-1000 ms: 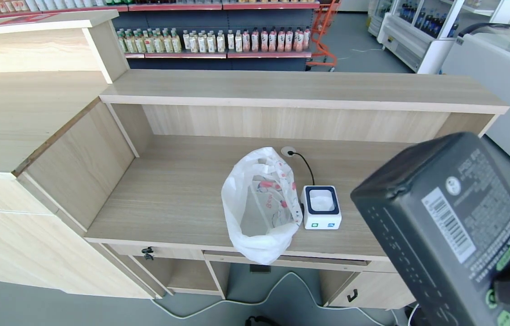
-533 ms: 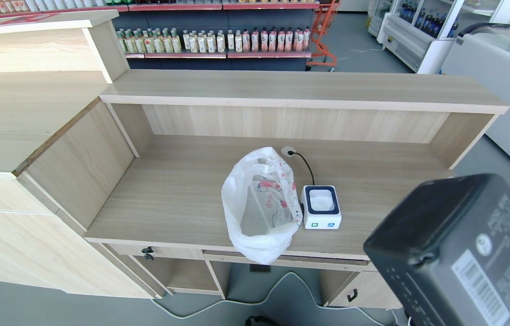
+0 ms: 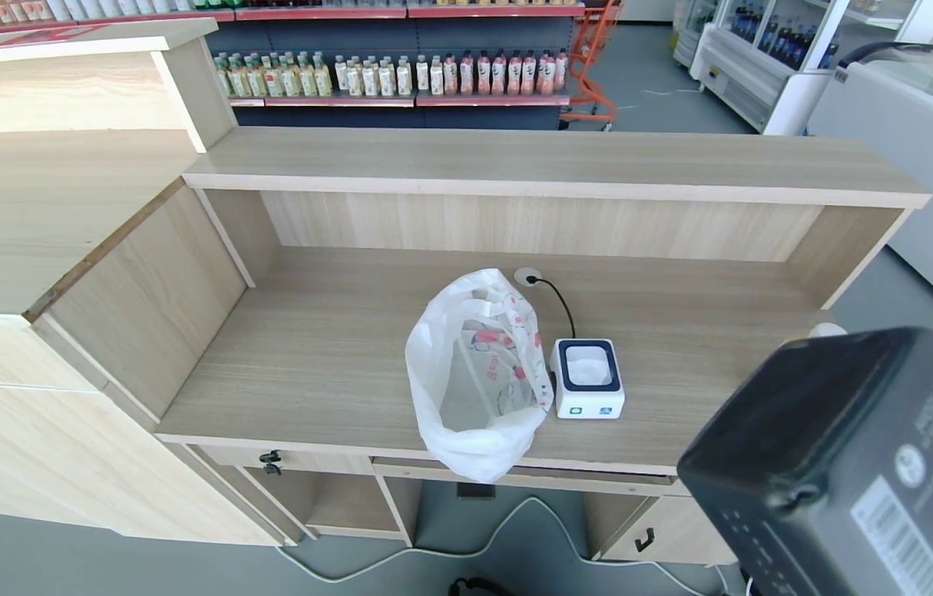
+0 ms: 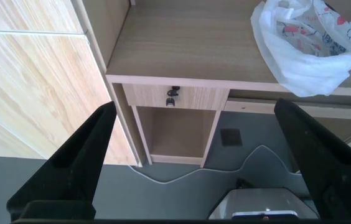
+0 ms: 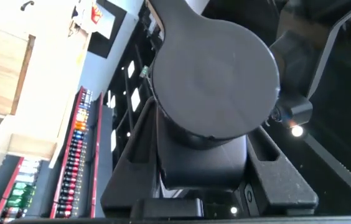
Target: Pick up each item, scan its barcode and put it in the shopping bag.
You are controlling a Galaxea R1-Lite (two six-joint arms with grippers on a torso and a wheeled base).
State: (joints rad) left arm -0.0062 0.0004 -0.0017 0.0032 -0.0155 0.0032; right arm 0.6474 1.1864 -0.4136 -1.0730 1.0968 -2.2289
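The left gripper (image 4: pixel 194 112) hung empty in front of the counter (image 3: pixel 334 348), its fingers wide apart. Ahead to its right stood the shopping bag (image 3: pixel 474 372), just beside the scanner (image 3: pixel 589 378). Farther right, the right gripper (image 5: pixel 203 127) clasped the black package (image 3: pixel 855 463).

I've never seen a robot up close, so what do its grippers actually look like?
Left gripper: two flat, matte black fingers, broad at the base and tapering to the tips. Right gripper: black too, with recessed channels along its sides.
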